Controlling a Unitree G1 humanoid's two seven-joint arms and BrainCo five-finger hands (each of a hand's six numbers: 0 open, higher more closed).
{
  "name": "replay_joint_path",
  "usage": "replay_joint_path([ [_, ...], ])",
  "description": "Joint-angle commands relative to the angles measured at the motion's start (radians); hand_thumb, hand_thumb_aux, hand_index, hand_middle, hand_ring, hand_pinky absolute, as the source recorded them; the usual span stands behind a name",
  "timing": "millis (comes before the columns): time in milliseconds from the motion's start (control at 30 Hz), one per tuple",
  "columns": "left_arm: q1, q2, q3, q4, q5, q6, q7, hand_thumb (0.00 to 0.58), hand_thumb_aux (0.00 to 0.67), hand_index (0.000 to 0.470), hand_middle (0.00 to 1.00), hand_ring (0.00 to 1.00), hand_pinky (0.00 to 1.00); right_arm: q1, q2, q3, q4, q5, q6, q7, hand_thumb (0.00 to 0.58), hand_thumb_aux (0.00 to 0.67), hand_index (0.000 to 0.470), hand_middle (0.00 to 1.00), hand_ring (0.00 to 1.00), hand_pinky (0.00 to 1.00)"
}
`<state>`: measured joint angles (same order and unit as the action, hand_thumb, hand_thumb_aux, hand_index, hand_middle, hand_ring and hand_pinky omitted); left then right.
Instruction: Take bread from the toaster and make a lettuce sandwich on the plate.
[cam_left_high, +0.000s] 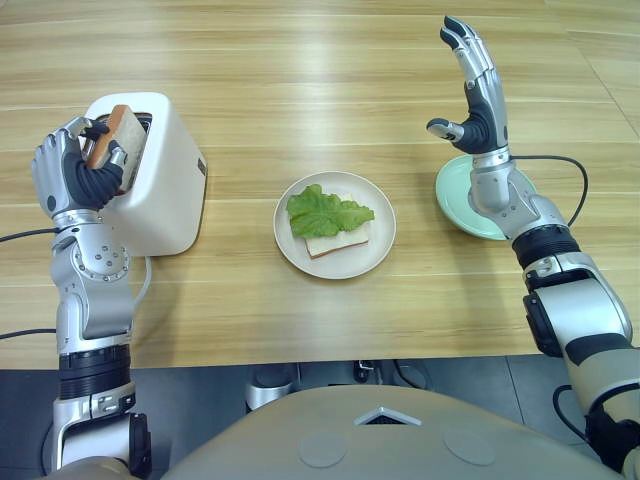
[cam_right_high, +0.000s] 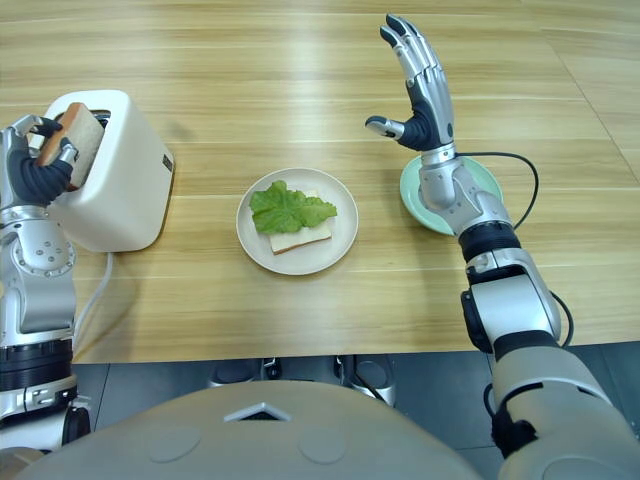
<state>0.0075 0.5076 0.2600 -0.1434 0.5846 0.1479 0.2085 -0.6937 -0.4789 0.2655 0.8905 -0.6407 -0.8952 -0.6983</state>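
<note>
- Golden-brown toast slice (cam_left_high: 115, 127) sticks up, tilted, from the top of the white toaster (cam_left_high: 165, 175) at the left of the table; its lower end is hidden behind the fingers, so how deep it sits in the slot cannot be told.
- The robot's left hand (cam_left_high: 70, 165) is clenched around that slice, fingers curled over its near face and edge, with the hand pressed against the toaster's left side.
- The toaster stands upright on the pale wooden table (cam_left_high: 300, 80), well to the left of the plate; a light cord (cam_right_high: 98, 275) trails from its near side towards the table edge.
- A round cream plate (cam_left_high: 384, 245) lies at the middle of the table (the sandwich is half built), carrying one flat bread slice (cam_left_high: 345, 243).
- A ruffled green lettuce leaf (cam_left_high: 325, 210) lies on top of that bread, covering most of it and overhanging onto the plate's left side; the bread's near right corner shows bare.
- The right hand (cam_left_high: 480, 100) is raised over the table's right side, released and holding nothing, fingers stretched straight and pointing away from the robot, thumb out towards the plate.
- Beneath the right wrist sits a small mint-green dish (cam_left_high: 452, 200), partly covered by the forearm, just right of the plate and apart from it.
</note>
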Motion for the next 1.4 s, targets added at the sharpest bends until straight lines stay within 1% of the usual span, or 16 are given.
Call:
replay_joint_path([
  [33, 0.001, 0.000, 0.001, -0.004, -0.002, -0.007, 0.005, 0.580, 0.670, 0.460, 1.00, 1.00, 1.00, 0.005, 0.000, -0.002, 0.009, -0.010, 0.005, 0.002, 0.000, 0.000, 0.000, 0.00, 0.00, 0.00],
  [167, 0.000, 0.018, 0.020, -0.030, 0.017, -0.002, 0.016, 0.580, 0.670, 0.460, 1.00, 1.00, 1.00, 0.006, 0.002, -0.001, 0.011, -0.010, 0.005, 0.001, 0.000, 0.000, 0.000, 0.00, 0.00, 0.00],
  [500, -0.041, 0.128, 0.139, -0.185, 0.038, 0.015, -0.014, 0.580, 0.670, 0.460, 1.00, 1.00, 1.00, 0.006, 0.006, -0.001, 0.015, -0.011, 0.007, -0.005, 0.000, 0.000, 0.000, 0.00, 0.00, 0.00],
  [667, -0.076, 0.135, 0.151, -0.229, 0.034, 0.008, -0.029, 0.580, 0.670, 0.460, 1.00, 1.00, 1.00, 0.002, 0.008, 0.000, 0.019, -0.012, 0.008, -0.007, 0.000, 0.000, 0.000, 0.00, 0.00, 0.00],
  [733, -0.089, 0.128, 0.141, -0.235, 0.019, -0.005, -0.037, 0.580, 0.670, 0.460, 1.00, 1.00, 1.00, 0.000, 0.010, 0.001, 0.021, -0.014, 0.009, -0.009, 0.000, 0.000, 0.000, 0.00, 0.00, 0.00],
  [900, -0.154, 0.085, 0.103, -0.251, -0.105, -0.067, -0.096, 0.580, 0.670, 0.460, 1.00, 1.00, 1.00, -0.012, 0.013, -0.004, 0.031, -0.017, 0.012, -0.010, 0.000, 0.000, 0.000, 0.00, 0.00, 0.00],
  [1133, -0.294, 0.032, -0.011, -0.230, -0.306, -0.120, -0.251, 0.580, 0.670, 0.460, 1.00, 1.00, 1.00, -0.024, 0.003, -0.013, 0.044, -0.017, 0.016, -0.028, 0.000, 0.000, 0.000, 0.00, 0.00, 0.00],
  [1267, -0.361, -0.007, -0.087, -0.156, -0.414, -0.125, -0.355, 0.580, 0.670, 0.460, 1.00, 1.00, 1.00, -0.024, 0.003, -0.013, 0.047, -0.017, 0.018, -0.036, 0.000, 0.000, 0.000, 0.00, 0.00, 0.00],
  [1400, -0.431, -0.041, -0.147, 0.005, -0.522, -0.133, -0.478, 0.580, 0.670, 0.460, 1.00, 1.00, 1.00, -0.024, 0.000, -0.014, 0.049, -0.016, 0.020, -0.045, 0.000, 0.000, 0.000, 0.00, 0.00, 0.00],
])
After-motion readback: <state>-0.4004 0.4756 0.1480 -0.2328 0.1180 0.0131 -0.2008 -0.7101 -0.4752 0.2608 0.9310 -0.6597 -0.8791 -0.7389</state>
